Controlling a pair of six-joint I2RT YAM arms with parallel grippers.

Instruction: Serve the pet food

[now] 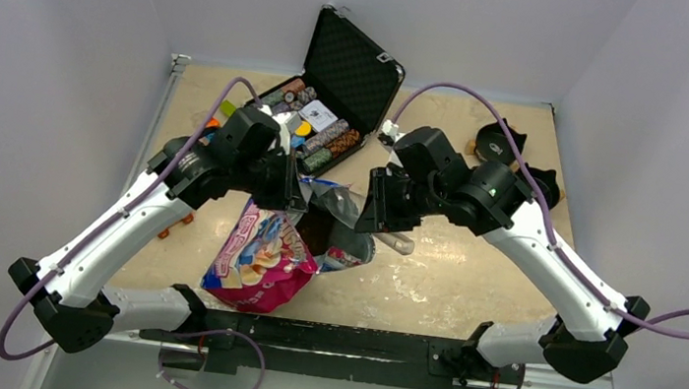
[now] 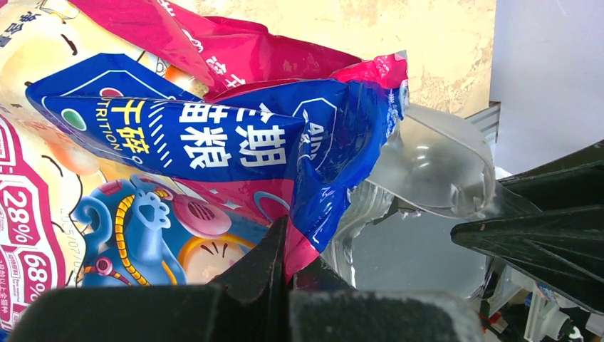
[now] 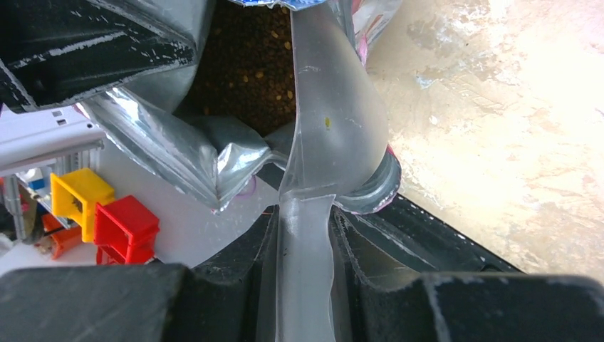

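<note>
From above, the bag (image 1: 258, 258) lies near the arms' bases with its open end toward the case (image 1: 351, 71) of chips (image 1: 332, 139), and the left gripper (image 1: 293, 193) and right gripper (image 1: 374, 208) meet at that opening. In the left wrist view the left gripper is pinched together on the bag's blue-and-pink lip, with a clear scoop (image 2: 434, 171) just past that lip. In the right wrist view the right gripper is clamped on the scoop's handle and the scoop's bowl sits in the bag's silver-lined mouth, where the brown kibble (image 3: 249, 64) lies inside; whether the scoop touches it I cannot tell.
</note>
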